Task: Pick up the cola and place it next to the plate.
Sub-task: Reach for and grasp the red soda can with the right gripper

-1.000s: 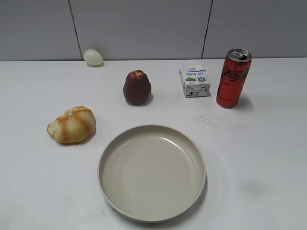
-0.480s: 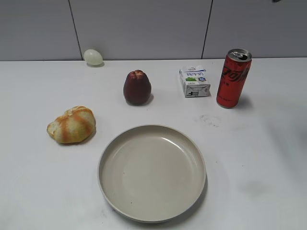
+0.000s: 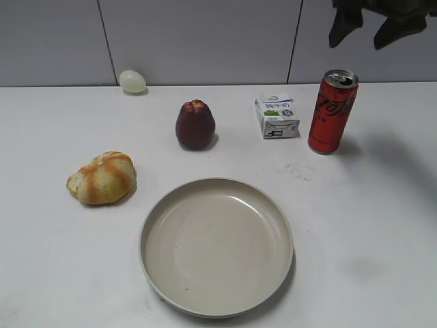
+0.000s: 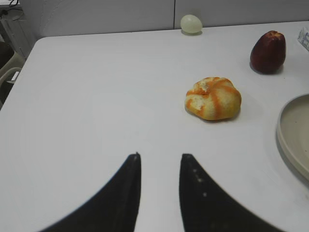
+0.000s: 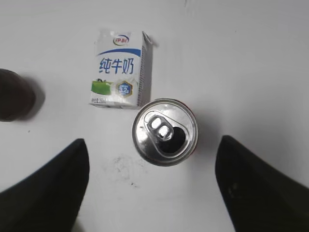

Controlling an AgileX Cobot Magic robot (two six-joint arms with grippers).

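Note:
The cola (image 3: 332, 111) is a tall red can with a silver top, upright at the back right of the table. In the right wrist view I look straight down on its opened silver top (image 5: 165, 131). My right gripper (image 3: 363, 27) hangs open high above the can; its jaws (image 5: 152, 145) are spread wide on either side and empty. The plate (image 3: 216, 244), a wide beige dish with a raised rim, sits at the front centre; its edge shows in the left wrist view (image 4: 294, 135). My left gripper (image 4: 159, 157) is open and empty over bare table at the left.
A small white milk carton (image 3: 277, 116) stands just left of the can, also in the right wrist view (image 5: 121, 67). A dark red fruit (image 3: 195, 125), a bread roll (image 3: 102, 178) and a pale egg (image 3: 132, 81) lie to the left.
My right gripper has come into the exterior view at the top right, above the can. Nothing on the table has moved.

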